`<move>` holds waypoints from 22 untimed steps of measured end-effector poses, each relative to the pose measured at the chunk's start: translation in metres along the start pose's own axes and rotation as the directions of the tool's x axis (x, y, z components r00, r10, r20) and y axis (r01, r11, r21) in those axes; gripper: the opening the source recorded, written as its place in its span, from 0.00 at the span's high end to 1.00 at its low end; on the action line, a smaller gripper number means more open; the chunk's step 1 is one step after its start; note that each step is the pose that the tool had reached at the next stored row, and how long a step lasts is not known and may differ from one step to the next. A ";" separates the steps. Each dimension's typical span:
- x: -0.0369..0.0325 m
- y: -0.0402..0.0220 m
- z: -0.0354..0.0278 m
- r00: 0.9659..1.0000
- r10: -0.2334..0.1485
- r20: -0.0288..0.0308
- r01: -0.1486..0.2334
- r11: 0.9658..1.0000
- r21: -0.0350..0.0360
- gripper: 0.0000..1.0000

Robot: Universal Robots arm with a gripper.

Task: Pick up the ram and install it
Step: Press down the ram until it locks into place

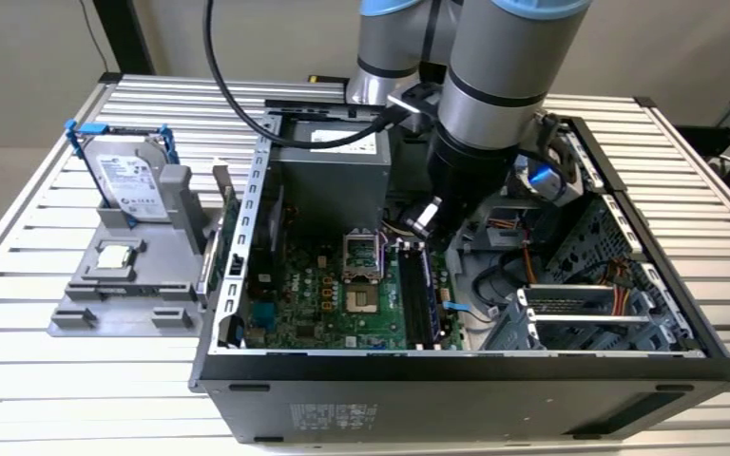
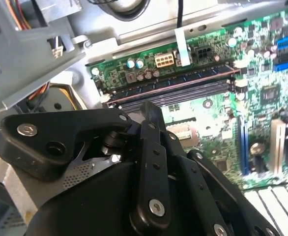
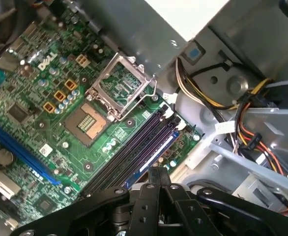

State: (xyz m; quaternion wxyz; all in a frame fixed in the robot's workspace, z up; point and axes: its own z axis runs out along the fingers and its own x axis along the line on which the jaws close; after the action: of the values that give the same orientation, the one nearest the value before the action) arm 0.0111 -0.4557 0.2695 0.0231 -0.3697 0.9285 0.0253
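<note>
Evidently the pick-up was done and the seating step was in hand: the ram [image 3: 154, 153] stood on edge in one of the black memory slots [image 3: 129, 157] of the motherboard [image 3: 36, 98], on the side of the slot bank away from the processor socket [image 3: 92, 120], inside the open computer case [image 1: 467, 366]. In the first wrist view the gripper [image 3: 158, 172] hung just above the stick's upper edge, its fingers pressed together with nothing visible between them; whether the tips actually touched the ram could not be told. By my judgement, any further push would have called for a straight, even press down the line of the slot, so that the white end clips [image 3: 169, 111] could close, and whether they had latched was not clear. Around the slots things were crowded. The socket lay open with its metal frame [image 3: 122, 83] raised, near the slot bank. Bundles of yellow, orange and black cables [image 3: 254, 118] ran past the slots' other side, and the grey power supply [image 1: 334, 176] stood beyond the slots' far end. Out on the table [image 1: 35, 380], toward its edge on the exterior view's left, a grey holder [image 1: 86, 318] carried the hard drive [image 1: 130, 176] and the small processor chip [image 1: 114, 255], well apart from the work.
</note>
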 end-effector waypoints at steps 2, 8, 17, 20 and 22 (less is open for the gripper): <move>0.0000 0.0000 0.0000 0.999 -0.033 0.001 0.033 0.999 0.000 1.00; 0.0000 0.0000 0.0000 0.990 -0.141 0.004 0.141 0.990 -0.001 1.00; 0.0002 -0.0002 0.0000 0.962 -0.273 0.007 0.273 0.962 -0.002 1.00; 0.0004 -0.0003 0.0000 0.951 -0.308 0.008 0.308 0.951 -0.002 1.00; 0.0005 -0.0005 -0.0001 0.944 -0.331 0.008 0.331 0.944 -0.003 1.00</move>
State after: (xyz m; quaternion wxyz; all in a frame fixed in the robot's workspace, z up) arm 0.0110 -0.4564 0.2695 0.0298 -0.5203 0.8531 0.0244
